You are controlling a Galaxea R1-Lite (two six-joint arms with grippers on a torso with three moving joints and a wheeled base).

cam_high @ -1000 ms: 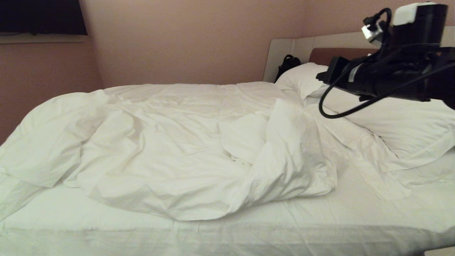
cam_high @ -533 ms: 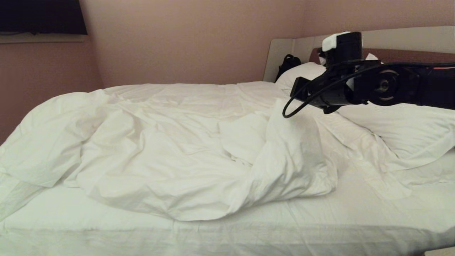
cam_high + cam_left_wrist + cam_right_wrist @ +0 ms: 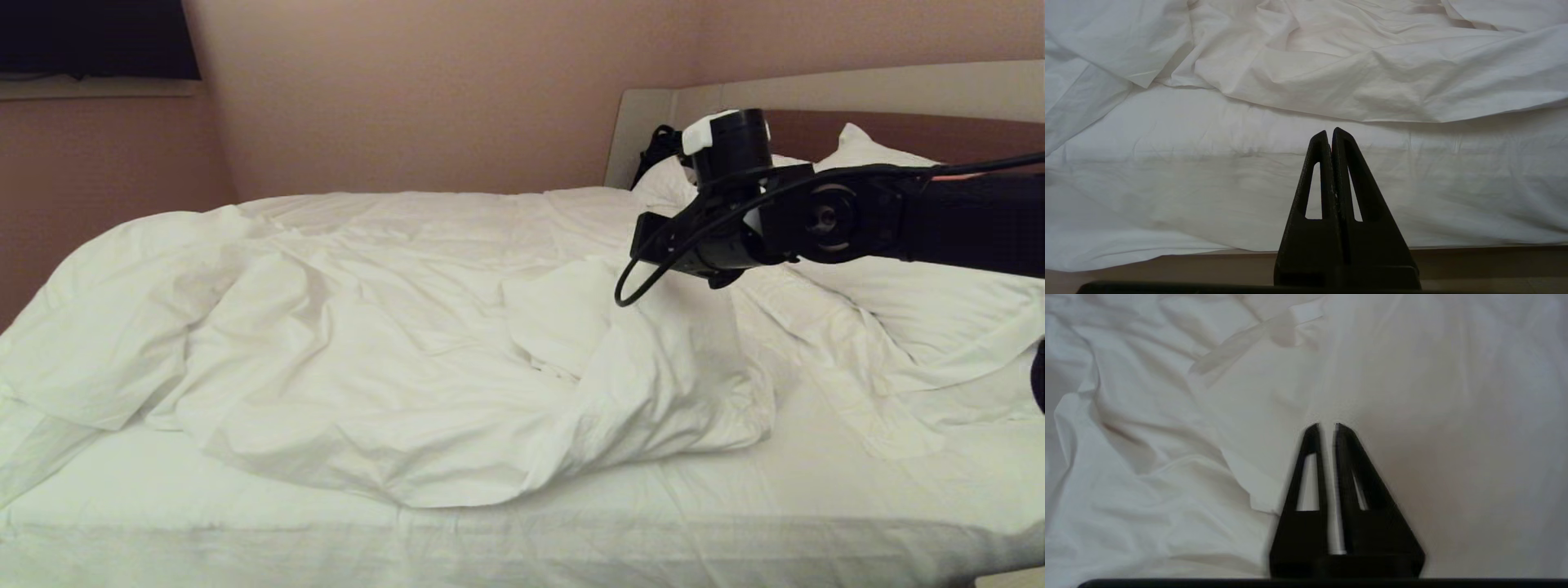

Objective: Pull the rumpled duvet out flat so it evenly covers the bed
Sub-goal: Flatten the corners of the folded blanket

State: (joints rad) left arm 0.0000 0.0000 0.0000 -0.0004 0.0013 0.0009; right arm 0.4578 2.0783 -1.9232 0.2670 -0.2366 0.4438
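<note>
The white duvet [image 3: 392,327] lies rumpled on the bed [image 3: 571,531], bunched into a ridge near the middle, with bare sheet along the near side. My right gripper [image 3: 651,242] hovers just above the ridge's upper end, near the pillows. In the right wrist view the right gripper [image 3: 1327,425] shows a narrow gap between its fingers, nothing in it, with duvet folds [image 3: 1167,437] below. My left gripper [image 3: 1330,131] is shut and empty, low at the bed's near edge, facing the sheet and the duvet's hem [image 3: 1372,73].
White pillows [image 3: 914,302] lie at the right, under the brown headboard [image 3: 898,131]. A black bag [image 3: 657,143] sits behind them by the wall. A dark screen [image 3: 98,37] hangs at the far left. The beige bed base [image 3: 1167,265] shows below the sheet.
My right arm has swung left and down from over the pillows to just above the duvet's ridge. Its fingers have parted slightly. The duvet has not moved.
</note>
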